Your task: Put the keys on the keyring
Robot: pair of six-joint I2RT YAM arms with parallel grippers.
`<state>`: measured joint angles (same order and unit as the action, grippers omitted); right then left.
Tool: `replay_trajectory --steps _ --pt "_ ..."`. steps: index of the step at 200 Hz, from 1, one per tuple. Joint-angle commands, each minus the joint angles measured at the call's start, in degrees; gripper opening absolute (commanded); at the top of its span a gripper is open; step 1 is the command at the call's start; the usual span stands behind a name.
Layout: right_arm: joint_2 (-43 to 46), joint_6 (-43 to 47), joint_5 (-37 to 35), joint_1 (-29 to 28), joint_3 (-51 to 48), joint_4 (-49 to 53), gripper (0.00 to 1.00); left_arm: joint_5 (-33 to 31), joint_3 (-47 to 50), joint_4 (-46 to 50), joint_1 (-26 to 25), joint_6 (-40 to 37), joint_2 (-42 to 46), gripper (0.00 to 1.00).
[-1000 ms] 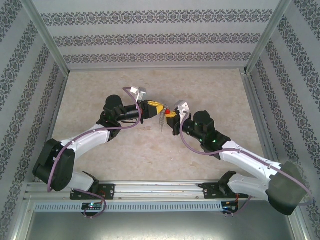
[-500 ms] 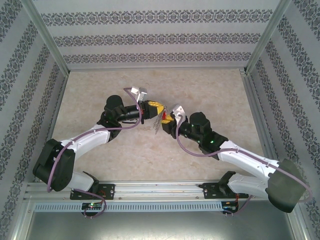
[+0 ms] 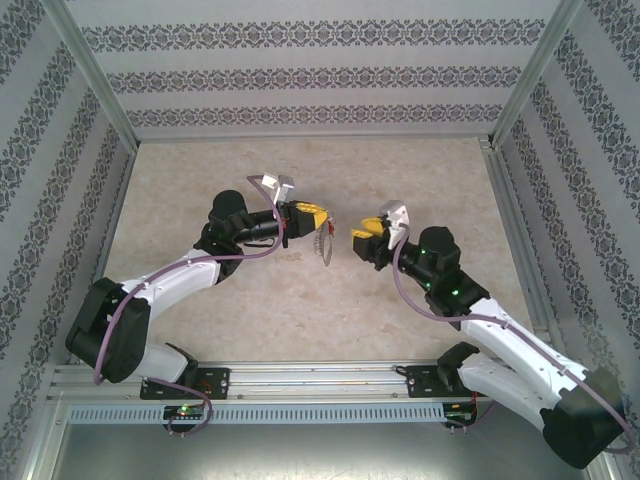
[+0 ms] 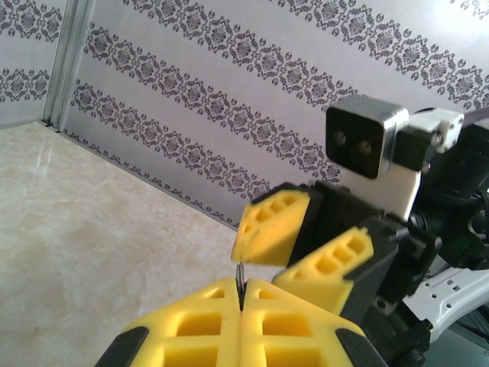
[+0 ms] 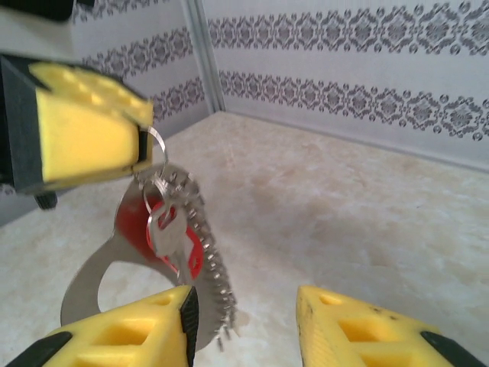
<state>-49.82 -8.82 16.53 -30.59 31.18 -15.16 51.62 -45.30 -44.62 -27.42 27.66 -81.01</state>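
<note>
Right wrist is showing left gripper (image 5: 131,149) clenching the likely light, rigid keyring (image 5: 85,277) at its top, right gripper (image 5: 244,329) gaping empty.

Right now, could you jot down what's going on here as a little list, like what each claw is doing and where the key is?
left claw: shut, pinching the keyring's top edge
right claw: open, empty, facing the keyring with a gap between
keyring: hanging from the left claw, off the table, clips along one edge
key: red head, dangling against the keyring, apparently hooked on by a small ring
table: pale, stone-patterned
</note>
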Motion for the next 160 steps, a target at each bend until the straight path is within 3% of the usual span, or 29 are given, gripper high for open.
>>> replay_trajectory --steps 1,53,130,160 --pt "0.57 -3.18 7.08 2.02 0.47 -1.94 0.39 0.88 -1.48 -2.08 -0.68 -0.74 1.36 0.0" --pt "-6.8 -3.92 19.49 2.82 6.27 -3.36 0.37 0.9 -1.55 -1.46 -0.97 -0.96 1.42 0.0" --pt "-12.22 -5.64 23.66 2.71 8.96 -6.52 0.35 0.95 -1.94 -0.55 -1.35 -1.56 1.34 0.0" --pt "-13.75 -5.82 24.85 2.53 9.58 -6.92 0.29 0.88 -2.08 -0.55 -1.41 -1.71 1.11 0.0"
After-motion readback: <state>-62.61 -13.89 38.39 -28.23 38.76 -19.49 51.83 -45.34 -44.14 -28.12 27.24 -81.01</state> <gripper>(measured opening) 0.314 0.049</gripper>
